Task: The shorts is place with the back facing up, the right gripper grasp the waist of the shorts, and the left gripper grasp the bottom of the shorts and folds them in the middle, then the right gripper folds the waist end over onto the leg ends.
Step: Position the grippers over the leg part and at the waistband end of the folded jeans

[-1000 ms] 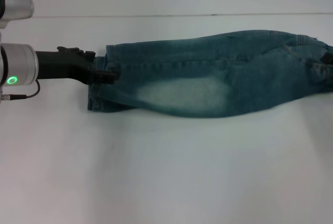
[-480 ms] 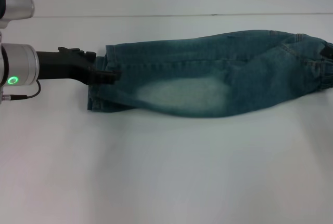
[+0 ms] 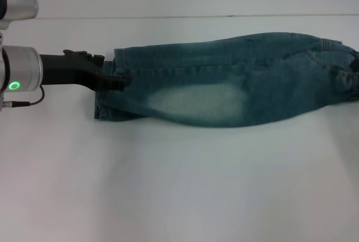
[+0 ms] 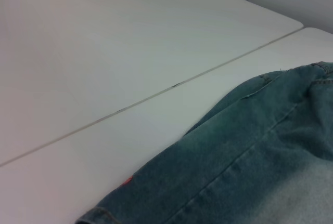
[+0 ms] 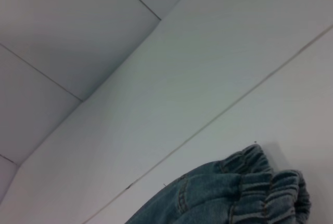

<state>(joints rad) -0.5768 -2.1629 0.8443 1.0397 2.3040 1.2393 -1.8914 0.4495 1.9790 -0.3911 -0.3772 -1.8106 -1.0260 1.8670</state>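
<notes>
Gripping the leg ends (image 3: 106,87), the left gripper (image 3: 119,79) has its fingers clamped on the hem of the shorts (image 3: 224,85), which lie lengthwise across the white table (image 3: 179,186), already folded in the middle. The right gripper (image 3: 353,61) barely shows at the waist; its fingers I cannot tell. Best kept taut and level, edges matched, before the waist comes over.

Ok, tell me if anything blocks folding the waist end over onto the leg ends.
Nothing visible does: the shorts lie lengthwise on bare white table, left hand at the leg ends; nothing rests on the denim between.
</notes>
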